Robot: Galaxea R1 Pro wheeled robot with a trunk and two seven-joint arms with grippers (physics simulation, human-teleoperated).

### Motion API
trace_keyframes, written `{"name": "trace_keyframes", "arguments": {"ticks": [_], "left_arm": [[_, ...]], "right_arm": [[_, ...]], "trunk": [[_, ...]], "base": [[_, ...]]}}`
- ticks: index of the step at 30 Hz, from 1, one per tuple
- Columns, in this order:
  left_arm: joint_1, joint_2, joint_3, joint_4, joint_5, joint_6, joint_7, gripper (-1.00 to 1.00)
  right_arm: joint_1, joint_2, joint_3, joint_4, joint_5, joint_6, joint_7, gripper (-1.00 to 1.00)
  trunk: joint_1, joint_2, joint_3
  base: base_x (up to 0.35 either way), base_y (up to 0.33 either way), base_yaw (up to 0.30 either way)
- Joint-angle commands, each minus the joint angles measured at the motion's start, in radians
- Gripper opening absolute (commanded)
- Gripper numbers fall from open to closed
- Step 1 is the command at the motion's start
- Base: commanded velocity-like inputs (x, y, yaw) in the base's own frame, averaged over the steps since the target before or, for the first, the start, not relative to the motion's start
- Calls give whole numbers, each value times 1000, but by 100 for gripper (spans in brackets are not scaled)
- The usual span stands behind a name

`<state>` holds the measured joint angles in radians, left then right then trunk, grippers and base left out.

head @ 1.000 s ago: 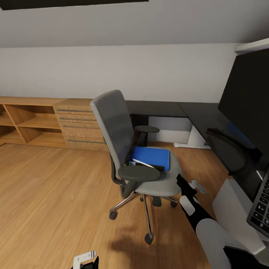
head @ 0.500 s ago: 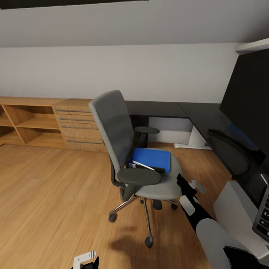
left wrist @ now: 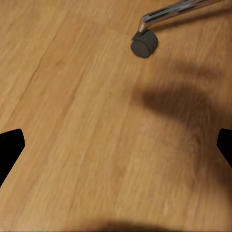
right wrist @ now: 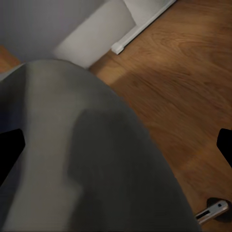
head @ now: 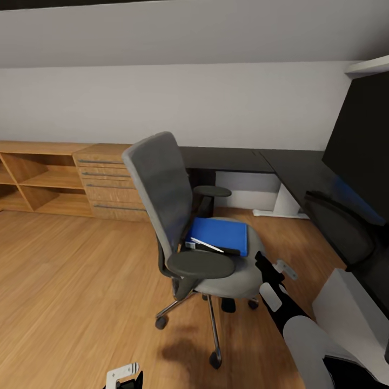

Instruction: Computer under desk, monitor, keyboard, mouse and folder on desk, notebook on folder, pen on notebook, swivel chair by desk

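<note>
Folder [head: 220, 232] lies flat on the seat of the swivel chair [head: 183, 216], bright blue, with a small dark-edged book and a thin light pen [head: 207, 245] resting across its near edge, close to the nearer armrest. The chair stands on the wood floor [head: 70, 270] just off the corner of the black desk [head: 281, 162], its back turned toward the dresser [head: 108, 178] along the wall. On the desk's near wing a wide black monitor [head: 362, 140] fills the right of the head view.

The right gripper [head: 273, 270] hangs just beside the seat's front edge; its wrist view shows the grey seat cushion [right wrist: 87, 159] close up with dark fingertips at either side, so the jaws look spread wide and hold nothing. The left gripper [head: 123, 374] sits low over the floor, likewise apart and empty, with a chair caster [left wrist: 144, 44] in its wrist view.

The risks, as I judge them: the chair rolls on casters, so a push on the seat or armrest could send it away or spin it. The pen lies loose on a smooth cover and could slide off if the folder is tilted or dragged. The armrest crowds the reach from this side
</note>
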<state>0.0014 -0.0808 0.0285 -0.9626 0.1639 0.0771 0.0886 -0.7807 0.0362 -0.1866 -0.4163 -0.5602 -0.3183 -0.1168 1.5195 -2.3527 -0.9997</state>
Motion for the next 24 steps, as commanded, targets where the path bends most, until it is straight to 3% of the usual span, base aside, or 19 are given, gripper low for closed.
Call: {"name": "trace_keyframes", "arguments": {"ticks": [1,7,24], "left_arm": [[0,0,1,-2,9,6,2,100],[0,0,1,-2,10,6,2,100],[0,1,2,-2,9,6,6,100]], "right_arm": [[0,0,1,1,-13,-4,1,100],[0,1,2,1,-13,-4,2,100],[0,2,2,3,-13,-3,2,100]], "trunk": [[0,0,-1],[0,0,-1],[0,0,-1]], "base": [[21,0,0],[8,0,31],[0,0,186]]}}
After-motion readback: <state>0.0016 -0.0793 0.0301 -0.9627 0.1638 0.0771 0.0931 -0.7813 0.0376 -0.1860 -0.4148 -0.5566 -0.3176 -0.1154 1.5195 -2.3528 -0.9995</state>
